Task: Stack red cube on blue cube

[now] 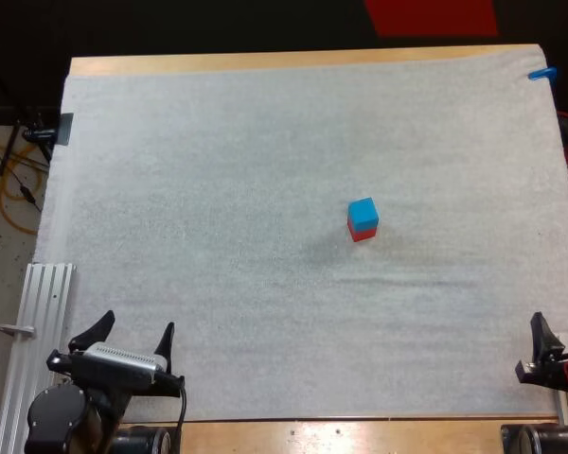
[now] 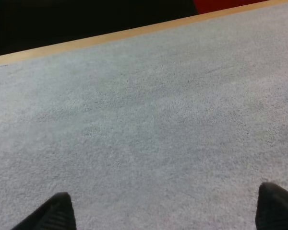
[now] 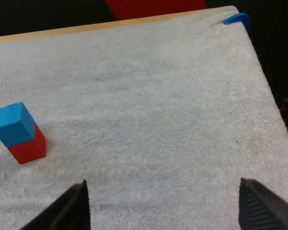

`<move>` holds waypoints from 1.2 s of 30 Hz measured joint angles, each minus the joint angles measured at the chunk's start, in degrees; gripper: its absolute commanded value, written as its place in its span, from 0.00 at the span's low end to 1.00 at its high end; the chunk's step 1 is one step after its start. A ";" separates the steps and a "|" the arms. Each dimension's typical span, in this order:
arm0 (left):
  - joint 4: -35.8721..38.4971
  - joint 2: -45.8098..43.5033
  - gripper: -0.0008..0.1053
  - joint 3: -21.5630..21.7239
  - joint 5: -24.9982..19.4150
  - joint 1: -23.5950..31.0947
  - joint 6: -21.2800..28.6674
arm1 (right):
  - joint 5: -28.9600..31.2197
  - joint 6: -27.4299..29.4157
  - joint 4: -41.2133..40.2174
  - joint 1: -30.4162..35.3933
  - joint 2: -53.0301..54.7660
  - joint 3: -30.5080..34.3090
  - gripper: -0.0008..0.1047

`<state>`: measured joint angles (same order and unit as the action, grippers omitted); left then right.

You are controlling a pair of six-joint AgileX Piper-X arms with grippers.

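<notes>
Left gripper (image 1: 137,323): blk pointed fingers (image 1: 102,324), ribbed silver plate, round blk joint.

No readable text.
The faces of the blue cube (image 1: 363,214) and the red cube (image 1: 361,233) are plain colour. The mat (image 1: 218,236) and the bench (image 1: 265,61) carry no letter, number, brand or sign that can be made out in any view.
</notes>
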<state>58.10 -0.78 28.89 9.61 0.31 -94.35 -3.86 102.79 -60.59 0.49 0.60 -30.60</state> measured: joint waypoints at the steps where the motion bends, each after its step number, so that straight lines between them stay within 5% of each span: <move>1: 0.00 0.00 0.71 0.00 0.25 0.00 0.00 | -0.35 0.00 0.00 0.00 0.00 0.00 0.60; 14: 0.93 0.00 0.71 2.12 9.50 -2.45 1.29 | -4.34 0.44 0.80 0.00 -3.48 -4.99 0.60; 25: 3.18 10.69 0.71 13.83 13.67 -13.01 3.41 | -15.17 1.24 0.87 -0.68 -24.45 -17.55 0.60; 36: 4.96 18.90 0.71 16.60 14.25 -21.67 7.76 | -15.34 4.34 0.89 -10.59 -40.92 -27.37 0.60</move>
<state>63.07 18.12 45.50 23.87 -21.36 -86.59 -19.21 107.13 -59.70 -10.10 -40.33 -57.97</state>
